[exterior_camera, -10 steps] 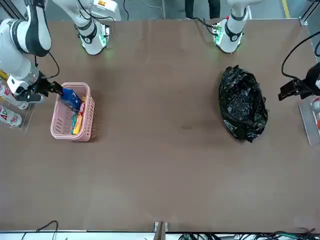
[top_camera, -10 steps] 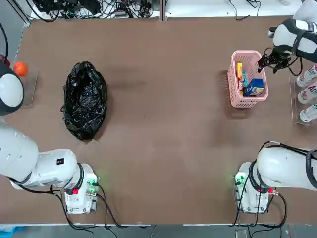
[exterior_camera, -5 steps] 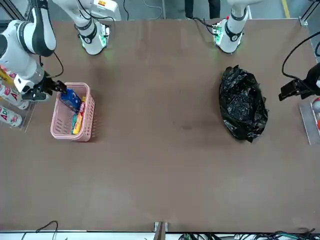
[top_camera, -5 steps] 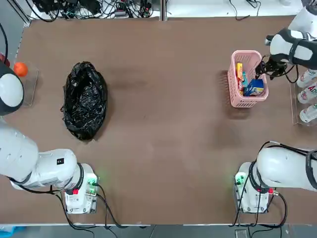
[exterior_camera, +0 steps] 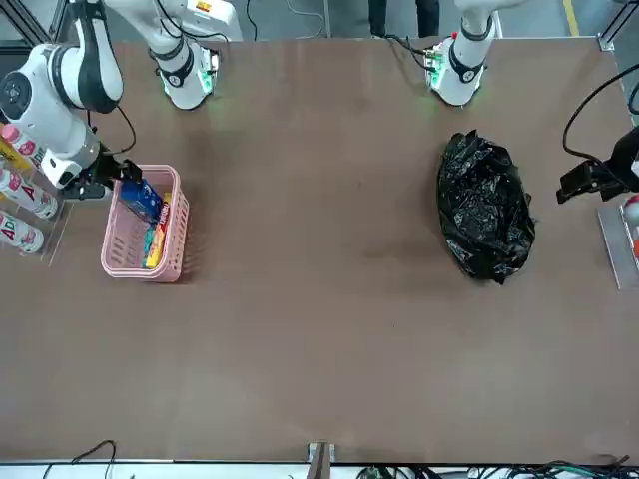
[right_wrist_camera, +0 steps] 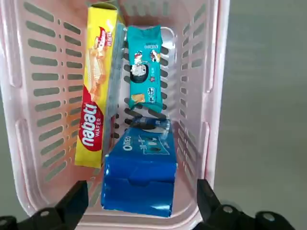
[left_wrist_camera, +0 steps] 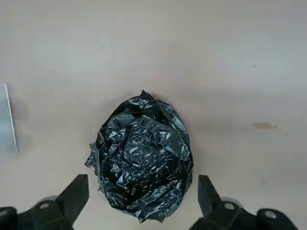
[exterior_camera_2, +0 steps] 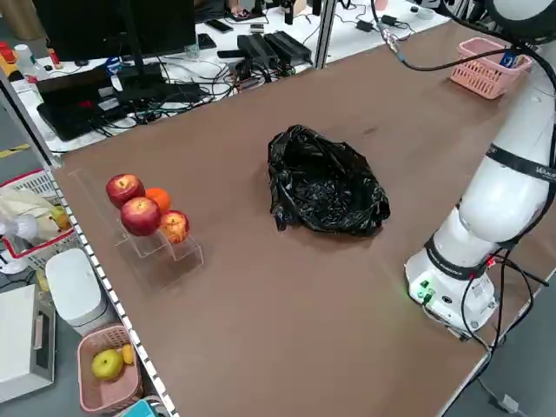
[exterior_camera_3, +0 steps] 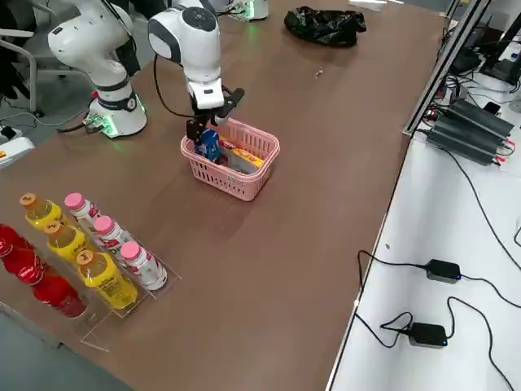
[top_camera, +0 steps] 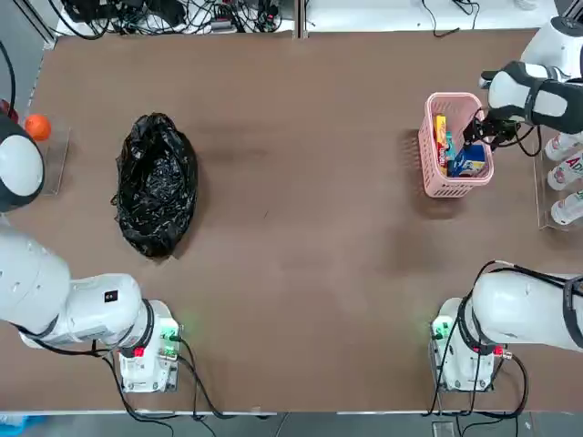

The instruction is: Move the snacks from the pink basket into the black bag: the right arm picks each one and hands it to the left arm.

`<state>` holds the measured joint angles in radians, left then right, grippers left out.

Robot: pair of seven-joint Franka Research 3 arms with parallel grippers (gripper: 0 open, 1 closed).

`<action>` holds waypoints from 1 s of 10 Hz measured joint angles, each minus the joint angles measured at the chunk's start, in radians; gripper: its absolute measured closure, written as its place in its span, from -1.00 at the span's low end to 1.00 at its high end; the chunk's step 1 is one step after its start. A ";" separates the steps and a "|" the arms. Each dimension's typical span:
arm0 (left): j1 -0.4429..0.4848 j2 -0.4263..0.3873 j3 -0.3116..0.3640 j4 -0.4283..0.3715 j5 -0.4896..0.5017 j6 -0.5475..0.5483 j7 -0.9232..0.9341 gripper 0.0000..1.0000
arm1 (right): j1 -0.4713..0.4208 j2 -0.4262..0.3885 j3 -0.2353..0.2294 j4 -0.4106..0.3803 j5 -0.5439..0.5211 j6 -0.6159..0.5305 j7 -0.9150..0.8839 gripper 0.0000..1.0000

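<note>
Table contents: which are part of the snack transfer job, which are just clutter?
In the job:
- pink basket
- blue packet, yellow box, teal packet, all in the basket
- black bag
- right gripper, open over the basket
- left gripper, open above the bag

Just lying about:
- bottles on a clear rack
- apples and orange on a clear stand
</note>
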<state>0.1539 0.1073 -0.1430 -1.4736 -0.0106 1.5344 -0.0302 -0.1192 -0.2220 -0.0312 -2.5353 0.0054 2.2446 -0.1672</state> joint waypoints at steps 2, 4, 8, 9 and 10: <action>0.002 0.002 0.000 0.000 0.000 0.002 0.000 -1.00 | 0.008 0.000 0.000 -0.028 0.000 0.045 0.000 -1.00; -0.002 0.002 0.000 0.000 0.000 0.007 0.000 -1.00 | 0.017 0.000 0.000 -0.059 0.000 0.081 0.000 -1.00; 0.000 0.009 0.000 -0.003 0.000 0.019 0.000 -1.00 | 0.019 0.000 0.000 -0.068 0.000 0.105 0.000 -1.00; -0.001 0.012 0.000 -0.003 0.000 0.032 0.000 -1.00 | 0.021 0.000 0.000 -0.070 0.000 0.113 -0.001 -1.00; -0.002 0.013 0.000 -0.003 0.000 0.038 0.000 -1.00 | 0.022 0.000 0.000 -0.074 0.000 0.124 -0.001 -1.00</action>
<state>0.1524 0.1206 -0.1428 -1.4764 -0.0106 1.5727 -0.0304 -0.0974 -0.2221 -0.0310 -2.6092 0.0055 2.3687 -0.1685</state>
